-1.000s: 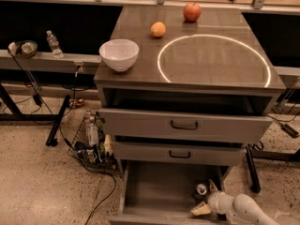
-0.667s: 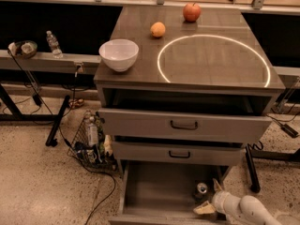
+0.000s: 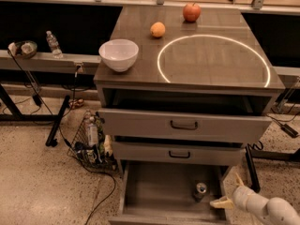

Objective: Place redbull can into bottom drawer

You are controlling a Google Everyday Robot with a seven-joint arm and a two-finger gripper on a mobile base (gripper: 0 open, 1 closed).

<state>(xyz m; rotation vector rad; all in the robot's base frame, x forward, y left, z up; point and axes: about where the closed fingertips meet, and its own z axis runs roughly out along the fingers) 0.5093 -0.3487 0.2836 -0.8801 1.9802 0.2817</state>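
The redbull can point(image 3: 200, 191) stands upright in the right part of the open bottom drawer point(image 3: 154, 191), its silver top facing up. My gripper point(image 3: 226, 191) is at the drawer's right edge, just right of the can and apart from it. It is open and empty, with one pale fingertip point(image 3: 218, 203) pointing toward the can and the other raised above the drawer's side. The white arm point(image 3: 267, 209) comes in from the lower right corner.
The two upper drawers point(image 3: 183, 124) stand partly pulled out above the bottom one. On the cabinet top are a white bowl point(image 3: 118, 54), an orange point(image 3: 158, 29) and an apple point(image 3: 191, 12). A wire basket with bottles point(image 3: 91, 142) sits on the floor at the left.
My gripper has drawn back to the right, away from the can. The can stays upright in the bottom drawer.
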